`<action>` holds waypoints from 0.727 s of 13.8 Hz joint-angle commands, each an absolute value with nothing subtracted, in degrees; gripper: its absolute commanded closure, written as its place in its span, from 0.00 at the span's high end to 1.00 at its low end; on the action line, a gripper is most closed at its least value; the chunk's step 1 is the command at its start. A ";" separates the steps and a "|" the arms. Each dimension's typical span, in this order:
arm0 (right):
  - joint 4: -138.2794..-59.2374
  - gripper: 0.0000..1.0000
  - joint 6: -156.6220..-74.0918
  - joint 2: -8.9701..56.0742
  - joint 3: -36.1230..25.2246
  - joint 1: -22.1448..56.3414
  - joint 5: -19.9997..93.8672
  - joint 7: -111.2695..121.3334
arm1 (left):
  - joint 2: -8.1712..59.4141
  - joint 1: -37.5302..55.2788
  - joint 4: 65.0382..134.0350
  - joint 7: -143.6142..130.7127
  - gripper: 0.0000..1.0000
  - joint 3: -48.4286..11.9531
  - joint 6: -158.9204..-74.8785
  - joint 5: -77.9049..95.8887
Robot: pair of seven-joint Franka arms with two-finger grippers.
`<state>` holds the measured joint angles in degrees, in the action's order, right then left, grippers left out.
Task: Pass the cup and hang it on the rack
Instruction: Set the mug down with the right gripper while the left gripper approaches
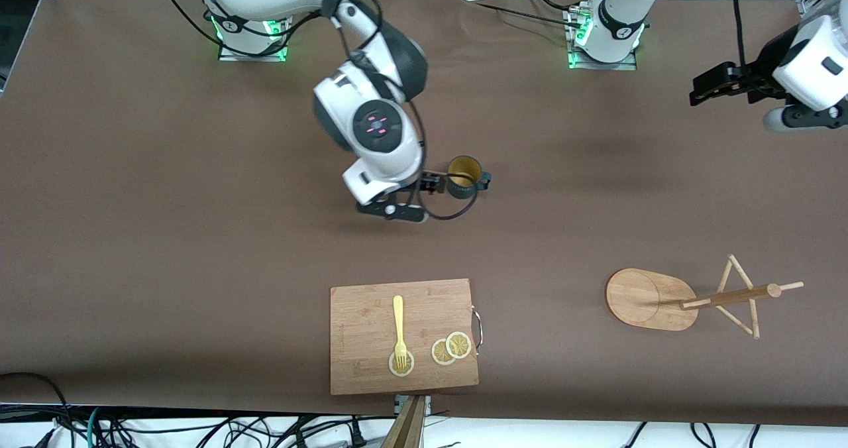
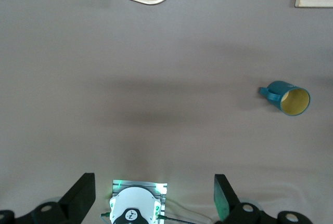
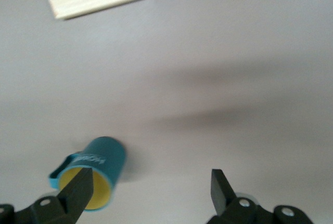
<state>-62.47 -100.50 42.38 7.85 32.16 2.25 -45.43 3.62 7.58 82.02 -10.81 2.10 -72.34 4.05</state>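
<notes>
The small dark teal cup with a mustard-yellow inside and a side handle point(image 1: 464, 176) stands upright on the brown tabletop point(image 1: 165, 249), about midway between the two long edges and near the middle of its length. Its handle points toward the left arm's end.

The right end effector point(image 1: 434, 181) is moving well above the tabletop, on the side of the cup toward the right arm's end. In the right wrist view its black fingers point(image 3: 78, 193) are spread wide, and the cup point(image 3: 93, 172) lies at one finger rather than between the two, so nothing is gripped.

The left end effector point(image 1: 699, 90) hangs high over the tabletop toward the left arm's end, close to the edge where the bases stand; its fingers point(image 2: 83, 195) are wide apart and empty, and this arm is starting in toward the cup.

The light bamboo rack with an oval flat base, a central post and thin angled pegs point(image 1: 695, 299) is toward the left arm's end, nearer the front camera's edge. A rectangular wooden cutting board point(image 1: 371, 348) with a pale yellow fork point(image 1: 399, 325) and lemon slices point(image 1: 450, 348) lies at that same edge, midway along.

The step in hand looks like the change of arms, with the right arm withdrawing from the cup and the left coming to pick it up. Next, the left end effector probably needs to come over so the cup's wall or rim comes between its fingers, then close, lift the cup and hang it on the rack.
</notes>
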 commanded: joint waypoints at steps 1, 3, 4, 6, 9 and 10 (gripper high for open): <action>-62.84 1.00 -95.03 39.47 8.53 25.16 2.20 -33.71 | 6.15 8.26 80.25 -10.37 1.00 0.10 -71.45 4.92; -62.84 1.00 -91.51 37.28 8.44 20.15 1.67 -25.09 | 8.95 8.53 79.11 -10.46 1.00 -0.26 -71.72 7.36; -62.84 1.00 -90.36 36.57 8.44 17.86 0.89 -21.92 | 9.75 8.44 77.27 -10.55 1.00 -0.26 -71.72 8.77; -62.84 1.00 -89.91 35.25 8.44 14.08 -0.52 -17.51 | 11.42 8.09 76.20 -10.46 1.00 -0.18 -71.81 11.41; -62.84 1.00 -86.94 33.58 8.35 9.33 -0.88 -10.84 | 19.74 9.05 74.63 -10.20 1.00 -0.52 -74.01 14.94; -62.84 1.00 -85.36 32.88 8.18 7.84 -1.31 -8.64 | 19.60 8.97 74.62 -8.98 1.00 -0.27 -73.74 15.29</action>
